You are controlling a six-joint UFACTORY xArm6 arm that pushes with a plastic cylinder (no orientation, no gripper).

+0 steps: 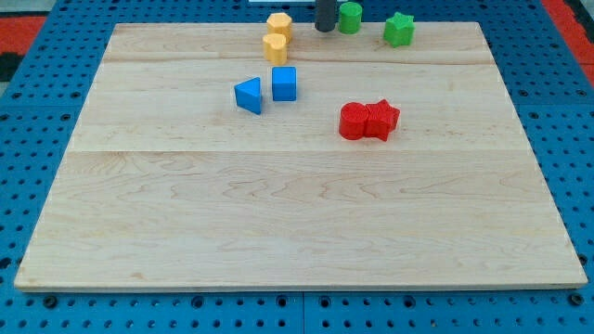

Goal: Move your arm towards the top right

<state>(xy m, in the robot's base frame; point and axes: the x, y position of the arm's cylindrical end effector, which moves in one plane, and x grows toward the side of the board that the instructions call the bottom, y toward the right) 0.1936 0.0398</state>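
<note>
My tip (324,29) is at the view's top edge of the wooden board (297,213), just left of a green cylinder (350,18) and right of the yellow blocks. A green star (399,30) lies further right. Two yellow blocks sit left of the tip: a hexagonal one (279,25) and a rounded one (275,48) just below it. A blue triangle (249,95) and a blue cube (284,83) lie side by side below those. A red cylinder (354,122) touches a red star (381,118) near the board's middle right.
The board rests on a blue pegboard (566,111) with rows of holes. A red area (28,23) shows at the view's top left corner and another at the top right.
</note>
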